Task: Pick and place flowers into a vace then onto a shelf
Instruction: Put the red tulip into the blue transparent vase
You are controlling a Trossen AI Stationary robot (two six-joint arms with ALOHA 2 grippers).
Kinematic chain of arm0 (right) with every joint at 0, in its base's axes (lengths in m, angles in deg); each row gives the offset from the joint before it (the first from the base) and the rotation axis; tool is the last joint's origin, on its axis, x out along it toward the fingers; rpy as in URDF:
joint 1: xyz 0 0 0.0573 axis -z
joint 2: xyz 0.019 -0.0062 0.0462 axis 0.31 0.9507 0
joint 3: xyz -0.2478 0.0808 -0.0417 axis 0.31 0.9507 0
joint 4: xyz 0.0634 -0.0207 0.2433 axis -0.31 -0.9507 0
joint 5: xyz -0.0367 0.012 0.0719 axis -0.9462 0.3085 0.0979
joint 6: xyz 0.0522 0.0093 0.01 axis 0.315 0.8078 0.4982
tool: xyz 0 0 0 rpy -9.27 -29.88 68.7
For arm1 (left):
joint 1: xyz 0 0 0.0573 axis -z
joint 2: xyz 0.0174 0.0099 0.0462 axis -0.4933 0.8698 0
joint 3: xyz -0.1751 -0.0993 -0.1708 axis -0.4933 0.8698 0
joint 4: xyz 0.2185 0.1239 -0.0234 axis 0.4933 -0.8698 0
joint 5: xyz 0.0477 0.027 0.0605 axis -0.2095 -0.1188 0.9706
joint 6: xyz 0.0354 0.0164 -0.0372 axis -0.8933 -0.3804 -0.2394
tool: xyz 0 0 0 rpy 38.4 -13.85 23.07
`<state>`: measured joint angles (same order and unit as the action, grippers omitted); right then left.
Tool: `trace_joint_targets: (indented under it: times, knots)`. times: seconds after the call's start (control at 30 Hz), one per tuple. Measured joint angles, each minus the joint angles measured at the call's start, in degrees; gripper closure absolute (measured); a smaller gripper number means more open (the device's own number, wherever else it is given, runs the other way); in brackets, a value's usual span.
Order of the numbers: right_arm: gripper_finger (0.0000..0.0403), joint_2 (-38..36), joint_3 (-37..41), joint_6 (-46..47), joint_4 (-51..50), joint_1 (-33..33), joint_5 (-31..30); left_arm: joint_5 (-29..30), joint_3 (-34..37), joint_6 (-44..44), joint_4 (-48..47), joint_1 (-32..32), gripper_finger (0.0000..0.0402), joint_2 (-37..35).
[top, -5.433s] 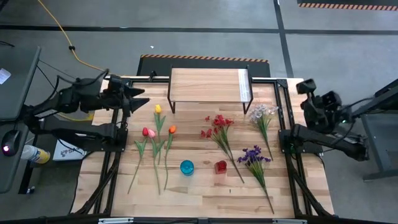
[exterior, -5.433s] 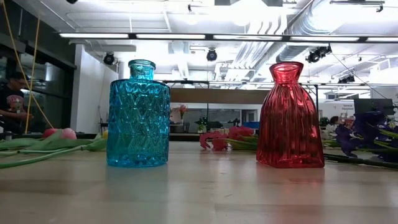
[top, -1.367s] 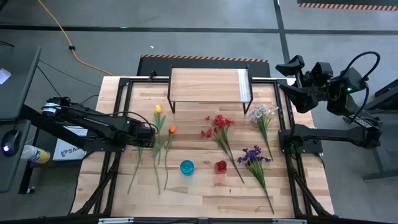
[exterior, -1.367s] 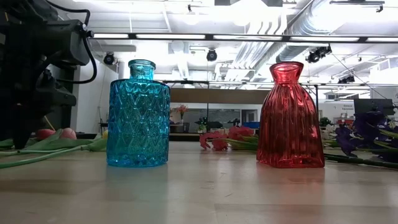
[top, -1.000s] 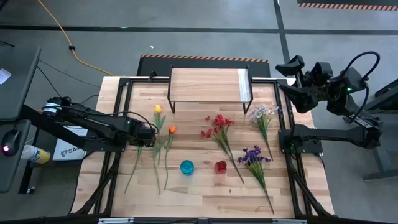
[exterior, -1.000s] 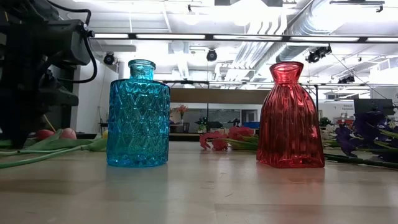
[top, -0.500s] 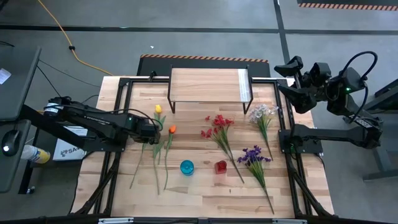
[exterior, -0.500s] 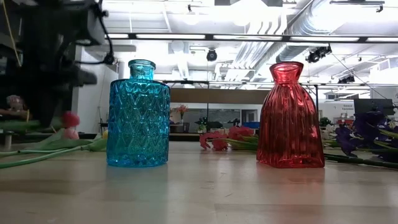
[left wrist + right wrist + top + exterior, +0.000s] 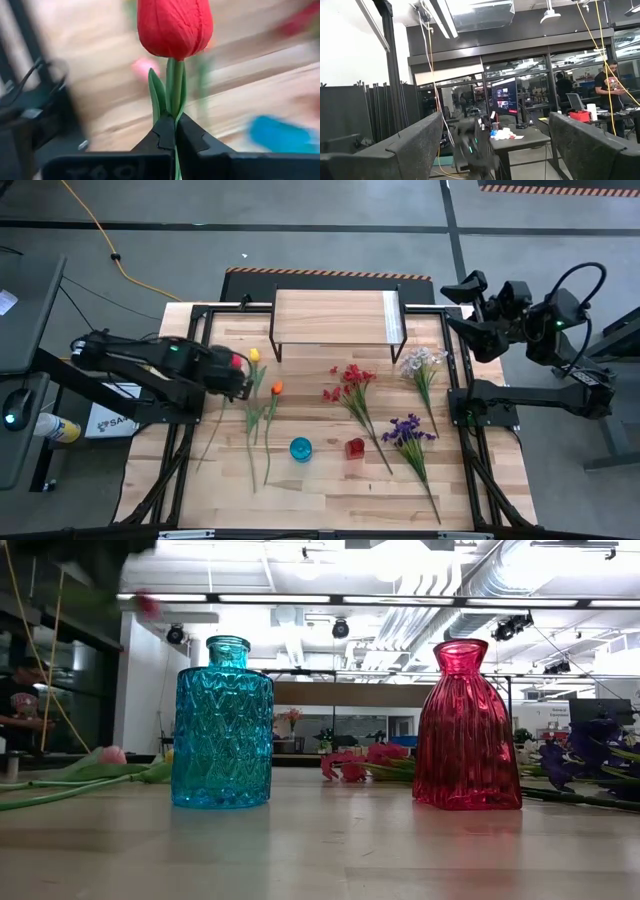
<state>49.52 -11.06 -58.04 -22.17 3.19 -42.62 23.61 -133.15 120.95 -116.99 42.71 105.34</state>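
My left gripper [image 9: 243, 377] is shut on a red tulip [image 9: 175, 27] and holds it above the table's left half; its red head [image 9: 237, 361] shows beside the gripper. On the table lie a yellow tulip [image 9: 254, 355], an orange tulip [image 9: 277, 388] and a pink tulip [image 9: 112, 754], plus red sprigs [image 9: 350, 380], white sprigs [image 9: 422, 363] and purple sprigs [image 9: 408, 430]. A blue vase [image 9: 300, 448] and a red vase [image 9: 355, 447] stand upright near the middle. The shelf [image 9: 335, 315] stands at the far edge. My right gripper [image 9: 455, 298] waits open, raised at the far right. My left gripper pinches the red tulip's green stem [image 9: 174, 107] between its two fingertips [image 9: 162, 132], a short way below the head and its leaf. The head stands out beyond the fingers. The tulip is lifted off the table; whether the stem's lower end still touches the wood, I cannot tell.
Black frame rails [image 9: 195, 330] run along the table's left and right sides. One of the shelf's thin black legs [image 9: 273, 345] stands just right of the yellow tulip. Bare wood [image 9: 330, 495] lies in front of the vases.
My left gripper, shut on the red tulip's stem, has risen from the table and drawn a little toward the far edge. The tulip has come up with it, its head lifted clear of the other tulips, which stay where they lay. In the low view the arm has climbed to the top left edge.
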Motion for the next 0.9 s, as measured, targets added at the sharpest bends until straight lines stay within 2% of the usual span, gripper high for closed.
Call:
trace_joint_targets:
  times: [0.17,0.27,0.33,0.53,0.63,0.8,0.9]
  knots:
    - [0.0049,0.0,0.0,-0.45,-0.79,0.02,0.0,12.26,-11.46,-4.52,5.81,4.72,0.037,0.46]
    - [0.0049,0.0,0.0,-1.24,-1.64,0.01,0.0,18.7,-14.71,-11.45,14.44,7.64,0.037,0.56]
    - [0.0049,0.0,0.0,-1.27,-2.21,0.02,0.0,20.99,-15.28,-17.6,22.62,9.19,0.037,0.44]
    - [0.0049,0.0,0.0,-1.27,-2.42,0.01,0.0,22.57,-15.24,-34.21,43.79,12.54,0.037,1.52]
    - [0.0049,0.0,0.0,-1.27,-2.39,0.0,-0.02,22.68,-15.22,-40.54,50.88,13.59,0.037,3.1]
    - [0.0049,0.0,0.0,-1.27,-2.33,0.01,-0.02,22.03,-15.22,-49.04,58.43,14.01,0.037,6.58]
    - [0.0049,0.0,0.0,-1.27,-2.21,0.0,-0.02,21.77,-15.22,-52.31,59.81,13.97,0.037,9.19]
